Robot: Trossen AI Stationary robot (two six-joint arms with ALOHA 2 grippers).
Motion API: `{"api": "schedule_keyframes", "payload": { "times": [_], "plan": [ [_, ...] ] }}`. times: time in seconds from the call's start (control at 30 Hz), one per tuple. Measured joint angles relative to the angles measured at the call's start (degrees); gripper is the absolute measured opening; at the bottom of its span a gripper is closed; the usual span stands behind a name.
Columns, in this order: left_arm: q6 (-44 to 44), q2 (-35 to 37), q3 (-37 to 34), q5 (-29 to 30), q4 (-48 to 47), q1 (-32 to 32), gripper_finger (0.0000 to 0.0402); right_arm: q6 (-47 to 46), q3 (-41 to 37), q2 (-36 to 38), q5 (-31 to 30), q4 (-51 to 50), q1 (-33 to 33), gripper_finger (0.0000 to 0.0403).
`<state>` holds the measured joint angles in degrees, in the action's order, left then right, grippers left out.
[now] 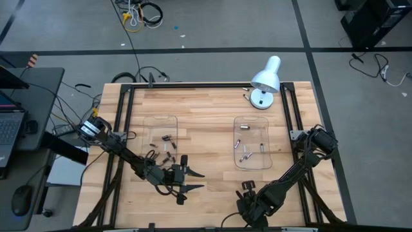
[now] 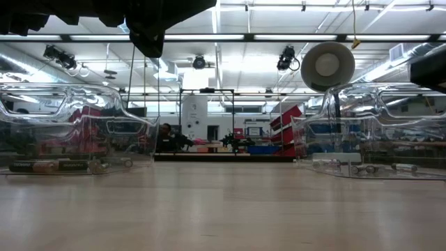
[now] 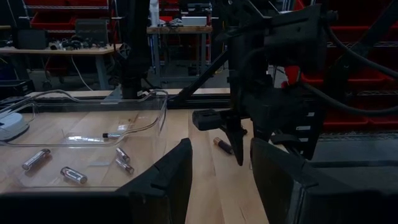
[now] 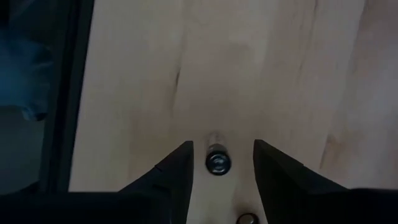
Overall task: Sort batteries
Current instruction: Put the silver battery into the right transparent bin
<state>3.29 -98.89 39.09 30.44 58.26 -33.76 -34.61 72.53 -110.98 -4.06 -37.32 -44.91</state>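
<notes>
— Fingers (image 4: 177,168) of the right gripper (image 4: 222,144) stood apart, pointing down at the bench (image 1: 206,109) near its front edge. One small battery (image 4: 217,162) lay between them, seen end-on, with a gap on either side, so nothing was clamped.

— Was that the only battery outside the trays?

— No. A second battery (image 4: 247,219) showed just beside it, at the edge of the right wrist view. I could not tell the colour of either with any certainty.

— And the left gripper (image 1: 203,181)?

— It hung well above the front of the bench, just in front of the left tray (image 1: 161,119), aimed across at the right arm. Its fingers were spread too, with nothing held between them.

— Where were the rest of the batteries?

— Sorted into the two clear trays, except for two by the lamp. The dark batteries (image 1: 164,145) lay scattered in the left tray, mostly in its nearer half. The silver batteries (image 1: 248,151) lay in the right tray (image 1: 251,119), also toward its nearer end. The trays sat well apart, with bare wood between them.

— Anything else on the bench?

— A white desk lamp (image 1: 265,80) stood at the far right corner, behind the right tray.
</notes>
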Motion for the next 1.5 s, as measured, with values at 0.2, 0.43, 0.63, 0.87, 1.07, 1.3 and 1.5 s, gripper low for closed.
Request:
{"api": "schedule_keyframes", "payload": {
  "times": [0.2, 0.43, 0.63, 0.87, 1.07, 1.3, 1.5],
  "plan": [
    [0.0, 0.0, 0.0, 0.0, -0.2, 0.0, 0.0162, -0.2, 0.0, 0.0, 0.7, 0.5, 0.0, 0.0126],
    [0.0, 0.0, 0.0, 0.0, -0.3, 0.0, 0.0162, -0.6, 0.0, 0.0, 0.7, 1.6, 0.1, 0.0121],
    [0.0, 0.0, 0.0, 0.0, -0.3, 0.0, 0.0162, -1.4, 0.0, 0.0, 1.1, 1.6, 0.5, 0.0121],
    [0.0, 0.0, 0.0, 0.0, -0.3, 0.0, 0.0162, -1.4, 0.0, 0.0, 1.2, 1.6, 0.5, 0.0096],
    [0.0, 0.0, 0.0, 0.0, -0.4, 0.0, 0.0162, -1.4, 0.0, 0.0, 1.9, 1.5, 0.5, 0.0054],
    [0.0, 0.0, 0.0, 0.0, -0.8, 0.0, 0.0162, -0.7, 1.9, 1.2, 2.5, -5.5, 1.1, 0.0021],
    [0.0, 0.0, 0.0, 0.0, -1.2, 0.0, 0.0162, 0.2, 10.3, 7.4, 1.8, -19.7, 3.2, 0.002]
  ]
}}
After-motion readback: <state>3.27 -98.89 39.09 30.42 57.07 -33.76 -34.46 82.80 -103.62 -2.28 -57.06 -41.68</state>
